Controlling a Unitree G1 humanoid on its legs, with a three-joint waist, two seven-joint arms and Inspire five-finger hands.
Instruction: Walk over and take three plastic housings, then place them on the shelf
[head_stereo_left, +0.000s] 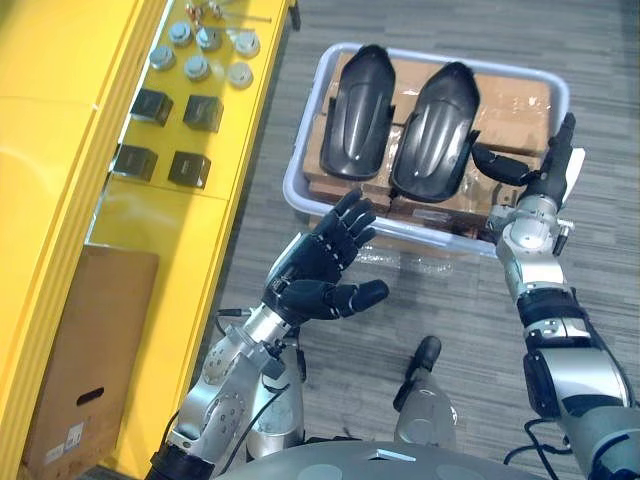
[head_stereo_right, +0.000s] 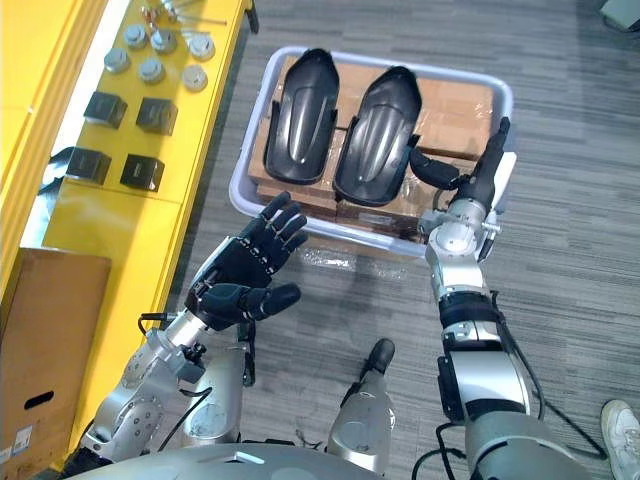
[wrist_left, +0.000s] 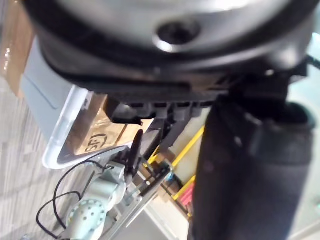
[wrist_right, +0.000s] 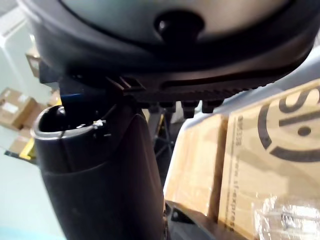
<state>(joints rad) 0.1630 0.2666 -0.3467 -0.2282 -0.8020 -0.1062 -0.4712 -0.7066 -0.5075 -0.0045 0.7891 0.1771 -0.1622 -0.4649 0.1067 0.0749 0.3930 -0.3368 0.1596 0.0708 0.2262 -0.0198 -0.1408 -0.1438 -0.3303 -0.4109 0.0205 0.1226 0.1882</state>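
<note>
Both the left housing (head_stereo_left: 358, 112) and the right housing (head_stereo_left: 433, 132) look like smooth black plastic to me, with a soft sheen along their curved backs. They lie on brown cardboard boxes (head_stereo_left: 515, 105), matt paper with glossy clear tape catching light. The bin (head_stereo_left: 296, 172) around them is pale, milky plastic, smooth at the rim. To the left, the shelf (head_stereo_left: 60, 60) is smooth yellow painted sheet. On it, the round parts (head_stereo_left: 197, 68) at the far end look like dull grey metal, and the dark blocks (head_stereo_left: 203, 112) are matt black. The near-left carton (head_stereo_left: 85, 340) is plain brown cardboard. The floor (head_stereo_left: 600, 250) is grey and streaked, without shine. My left hand (head_stereo_left: 320, 265) and right hand (head_stereo_left: 540, 180) look like dark, slightly satin plastic
</note>
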